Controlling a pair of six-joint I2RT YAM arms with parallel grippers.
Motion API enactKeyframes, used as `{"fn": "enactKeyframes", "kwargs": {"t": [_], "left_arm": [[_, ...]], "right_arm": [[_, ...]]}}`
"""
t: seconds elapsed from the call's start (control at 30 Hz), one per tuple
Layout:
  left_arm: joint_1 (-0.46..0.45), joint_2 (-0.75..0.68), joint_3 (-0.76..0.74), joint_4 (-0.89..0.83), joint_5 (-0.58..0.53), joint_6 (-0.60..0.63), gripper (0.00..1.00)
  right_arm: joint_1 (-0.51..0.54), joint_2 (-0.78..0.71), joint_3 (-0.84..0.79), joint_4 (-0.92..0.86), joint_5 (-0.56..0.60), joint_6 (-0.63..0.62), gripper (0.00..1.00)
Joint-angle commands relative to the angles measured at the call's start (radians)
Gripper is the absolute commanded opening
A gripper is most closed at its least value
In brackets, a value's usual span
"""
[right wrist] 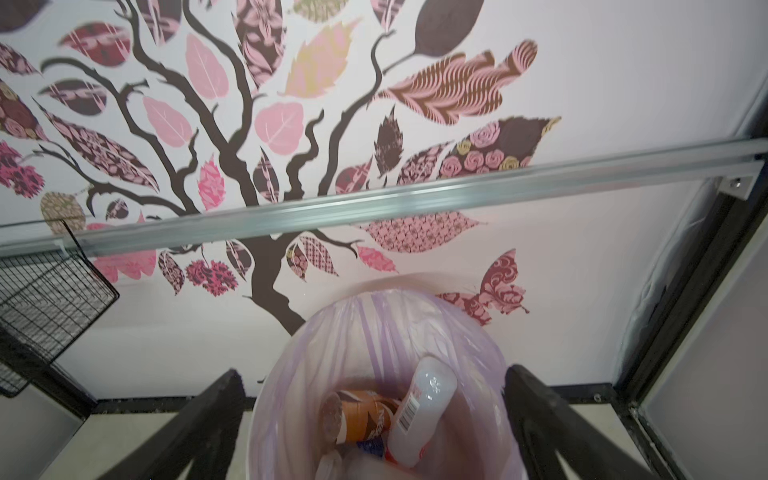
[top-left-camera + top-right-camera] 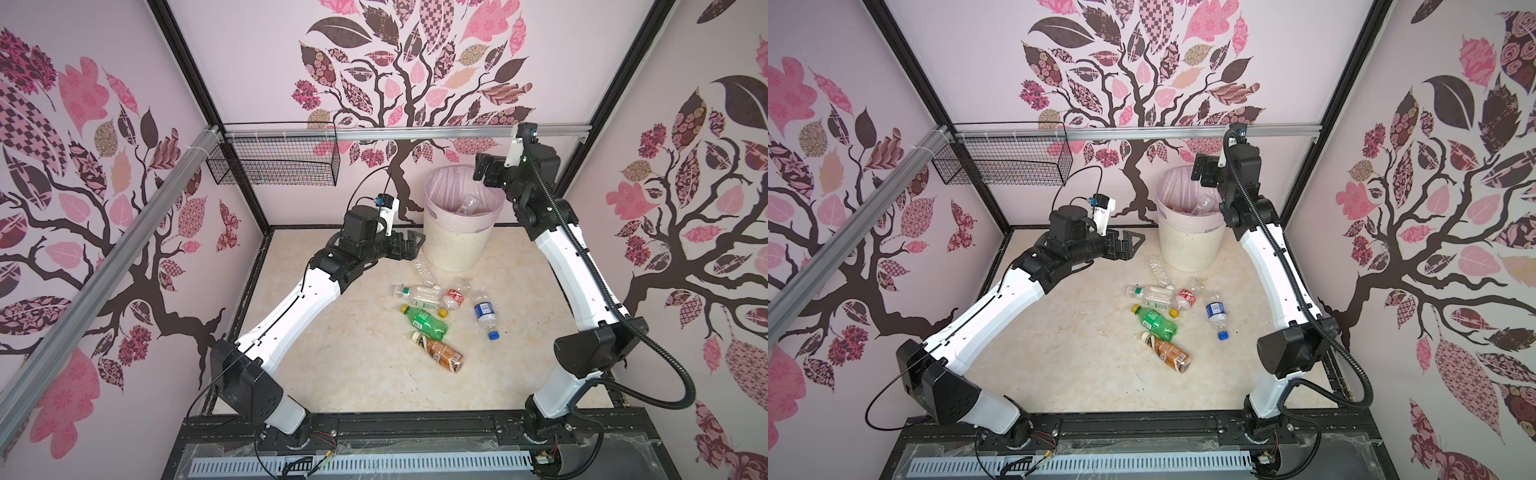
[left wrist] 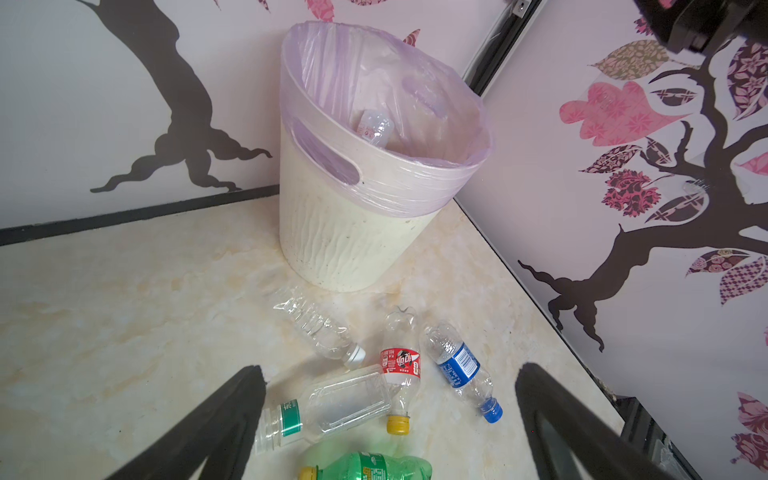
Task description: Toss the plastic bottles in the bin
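Marble tabletop [image 2: 332, 374] | bottles [image 2: 426, 320] near left tool [image 2: 410, 245]; bin [image 2: 453, 249] beneath right tool [image 2: 484, 171]

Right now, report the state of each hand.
Left hand: open, holding nothing.
Right hand: open, empty, above the bin.

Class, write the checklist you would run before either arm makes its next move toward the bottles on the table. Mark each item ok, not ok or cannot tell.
1. Left gripper open and empty: ok.
2. Right gripper open and empty, above the bin: ok.
3. Bin upright, with room above the bottles inside: ok.
4. Table cleared of plastic bottles: not ok; six lie there.
5. Blue-labelled bottle apart from its neighbours, free to grasp: ok.
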State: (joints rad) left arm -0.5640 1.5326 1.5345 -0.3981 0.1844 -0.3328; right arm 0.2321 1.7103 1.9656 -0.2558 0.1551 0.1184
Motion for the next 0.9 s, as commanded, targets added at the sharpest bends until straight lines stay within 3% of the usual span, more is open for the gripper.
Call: {"fn": "enactKeyframes", "kwargs": {"t": [0.0,0.17,0.47,0.87], "left_arm": [[-0.003,0.007,-0.047,-0.037,-0.033,-0.032,0.98],[0.010,0.018,-0.083,-0.075,-0.078,-0.109,0.98],[0.072,0.002,-0.212,-0.077,0.013,-0.250,0.98],[0.115,-0.035,-0.397,-0.044,0.103,-0.329,0.98]], "right_arm": [[0.012,-0.104,-0.111,0.068,-0.013,0.030,1.00],[0.048,-0.216,-0.358,0.130,-0.011,0.059,1.00],[0.152,-0.379,-0.728,0.169,-0.030,0.125,0.99],[0.165,-0.451,-1.050,0.183,-0.125,0.210,1.00]]}}
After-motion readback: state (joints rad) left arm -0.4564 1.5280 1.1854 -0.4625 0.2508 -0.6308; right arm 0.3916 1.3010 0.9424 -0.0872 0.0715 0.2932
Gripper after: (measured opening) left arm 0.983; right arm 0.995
